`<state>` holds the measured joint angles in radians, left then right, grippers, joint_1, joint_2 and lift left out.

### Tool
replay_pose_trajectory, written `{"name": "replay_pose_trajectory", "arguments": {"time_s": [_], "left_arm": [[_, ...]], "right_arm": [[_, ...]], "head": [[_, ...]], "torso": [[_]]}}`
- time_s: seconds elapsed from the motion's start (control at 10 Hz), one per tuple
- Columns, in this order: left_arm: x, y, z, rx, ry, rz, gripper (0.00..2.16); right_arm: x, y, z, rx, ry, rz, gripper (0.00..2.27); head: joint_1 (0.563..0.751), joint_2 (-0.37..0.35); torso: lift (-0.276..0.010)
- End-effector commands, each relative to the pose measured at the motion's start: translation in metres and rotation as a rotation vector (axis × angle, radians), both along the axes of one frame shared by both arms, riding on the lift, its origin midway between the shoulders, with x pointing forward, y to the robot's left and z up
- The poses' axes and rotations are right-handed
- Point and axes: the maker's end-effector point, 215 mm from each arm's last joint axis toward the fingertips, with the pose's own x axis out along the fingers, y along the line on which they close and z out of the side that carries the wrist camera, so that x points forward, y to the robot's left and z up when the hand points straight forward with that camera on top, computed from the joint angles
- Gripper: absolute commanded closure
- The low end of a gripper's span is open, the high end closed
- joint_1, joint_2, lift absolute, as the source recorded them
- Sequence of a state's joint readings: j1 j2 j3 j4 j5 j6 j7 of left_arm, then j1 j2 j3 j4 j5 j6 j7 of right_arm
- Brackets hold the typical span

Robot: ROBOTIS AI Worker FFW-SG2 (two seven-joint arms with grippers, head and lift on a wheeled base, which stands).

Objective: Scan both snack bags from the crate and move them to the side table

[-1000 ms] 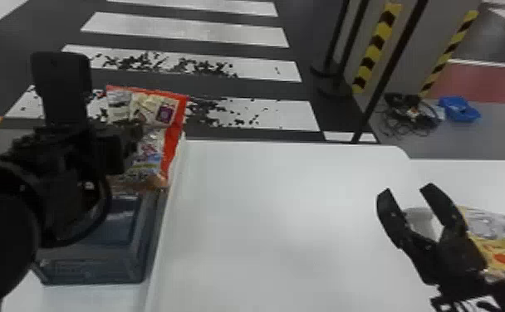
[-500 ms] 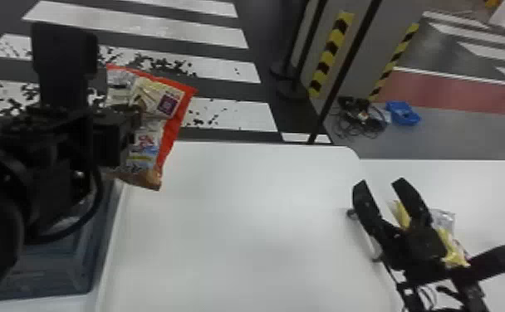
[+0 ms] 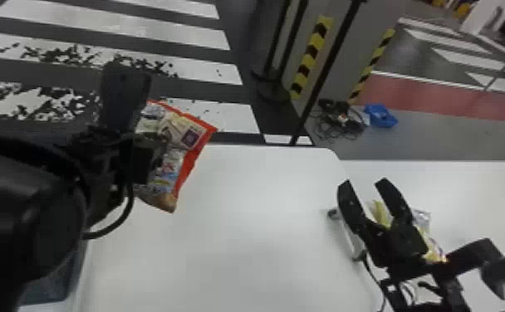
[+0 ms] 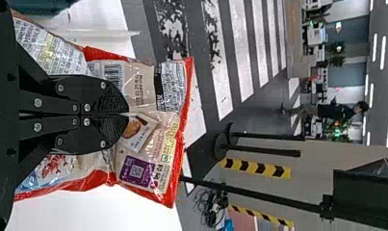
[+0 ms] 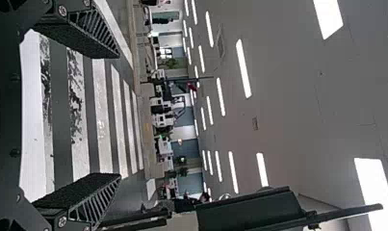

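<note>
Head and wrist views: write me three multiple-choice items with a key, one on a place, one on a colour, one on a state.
1. Where is the red-edged snack bag?
A. In the left gripper
B. Down in the crate
C. Flat on the side table

2. What colour is the container on the floor beside the cables?
A. Green
B. Blue
C. Yellow

3. How are the fingers of the right gripper?
A. Shut on a bag
B. Pressed together
C. Apart, holding nothing

Key:
1. A: the left wrist view shows the fingers shut on the bag.
2. B: the head view shows it blue, right next to the cables.
3. C: the right wrist view shows a wide gap with nothing gripped in it.
</note>
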<state>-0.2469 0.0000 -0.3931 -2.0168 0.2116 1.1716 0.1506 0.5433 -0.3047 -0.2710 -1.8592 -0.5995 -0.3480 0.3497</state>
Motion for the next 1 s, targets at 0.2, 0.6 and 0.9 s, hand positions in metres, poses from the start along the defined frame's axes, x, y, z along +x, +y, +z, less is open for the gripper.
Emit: {"name": "replay_pose_trajectory", "arguments": {"time_s": [0.2,0.6,0.9], "left_arm": [[0.004,-0.060,-0.060,0.002,0.048,-0.134,2.09],[-0.026,-0.114,-0.119,-0.032,0.108,-0.284,2.09],[-0.034,-0.132,-0.143,-0.043,0.129,-0.337,2.09]], "right_arm": [[0.008,0.000,-0.003,0.006,0.014,0.003,0.12],[0.017,0.004,0.001,0.016,0.010,0.011,0.12],[0.017,0.004,0.002,0.020,0.007,0.008,0.12]], "head": [[0.695,-0.350],[0.695,-0.350],[0.695,-0.350]], "torso": [[-0.095],[-0.095],[-0.095]]}}
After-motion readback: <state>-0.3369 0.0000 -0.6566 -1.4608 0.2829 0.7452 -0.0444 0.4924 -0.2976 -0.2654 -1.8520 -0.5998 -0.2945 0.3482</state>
